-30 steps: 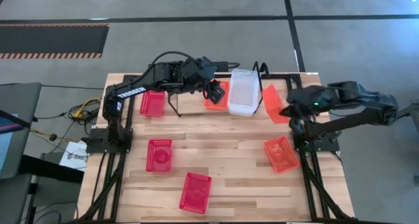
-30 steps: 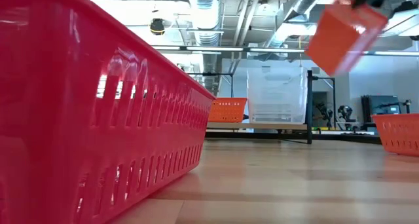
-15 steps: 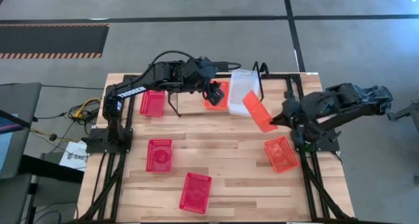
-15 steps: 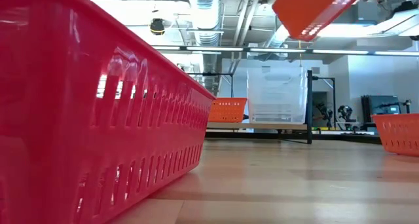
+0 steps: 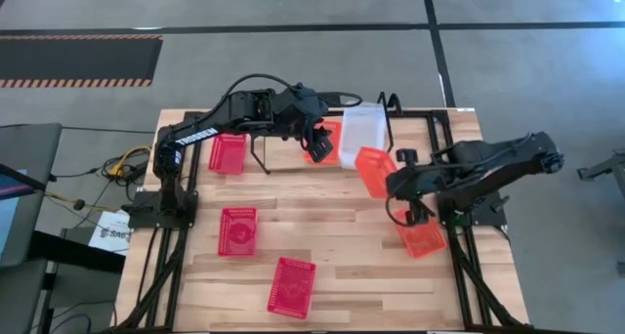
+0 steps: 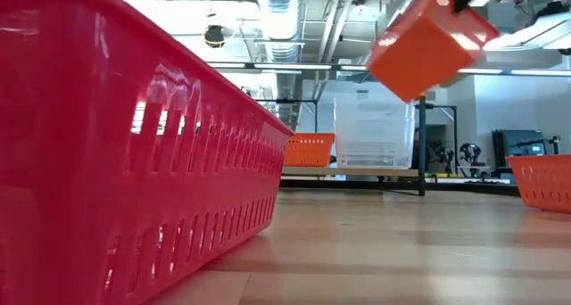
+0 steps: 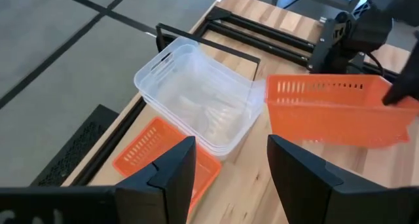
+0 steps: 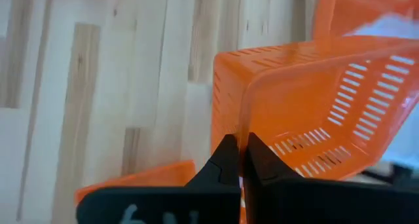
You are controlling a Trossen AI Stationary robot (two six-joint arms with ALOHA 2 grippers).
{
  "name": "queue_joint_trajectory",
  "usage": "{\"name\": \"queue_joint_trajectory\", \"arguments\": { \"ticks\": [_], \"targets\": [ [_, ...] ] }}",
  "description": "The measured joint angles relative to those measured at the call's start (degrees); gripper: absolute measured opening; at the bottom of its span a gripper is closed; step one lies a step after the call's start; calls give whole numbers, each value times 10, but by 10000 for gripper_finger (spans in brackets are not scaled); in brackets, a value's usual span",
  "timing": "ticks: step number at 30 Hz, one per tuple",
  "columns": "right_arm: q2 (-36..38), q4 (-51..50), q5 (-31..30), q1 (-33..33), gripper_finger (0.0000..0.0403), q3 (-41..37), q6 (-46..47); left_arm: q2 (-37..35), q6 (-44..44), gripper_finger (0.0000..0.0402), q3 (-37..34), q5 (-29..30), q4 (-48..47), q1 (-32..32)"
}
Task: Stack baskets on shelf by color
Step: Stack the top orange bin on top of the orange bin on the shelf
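Orange basket [image 5: 375, 170] pinched by its rim in right end effector [image 8: 237, 160], aloft beside clear baskets [image 5: 361, 137] on shelf [image 5: 389, 107], likely bound for orange basket there. Left end effector [image 7: 228, 173] open, empty, hovering near.

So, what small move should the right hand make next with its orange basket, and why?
Probably carry it on toward the orange basket on the shelf. The right hand is shut on the rim of the orange basket, held tilted in the air just short of the clear baskets, so it is not yet over its colour.
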State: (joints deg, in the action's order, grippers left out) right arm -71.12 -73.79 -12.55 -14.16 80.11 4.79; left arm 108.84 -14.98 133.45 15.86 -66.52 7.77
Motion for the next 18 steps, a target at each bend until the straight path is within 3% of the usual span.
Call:
{"name": "queue_joint_trajectory", "arguments": {
  "ticks": [10,18],
  "targets": [
    [-32,-4,-16,8,1,186,-107,0,-35,177,0,-6,6,0],
    [-33,-66,-112,12,1,234,-109,0,-23,177,0,-76,68,0]
  ]
}}
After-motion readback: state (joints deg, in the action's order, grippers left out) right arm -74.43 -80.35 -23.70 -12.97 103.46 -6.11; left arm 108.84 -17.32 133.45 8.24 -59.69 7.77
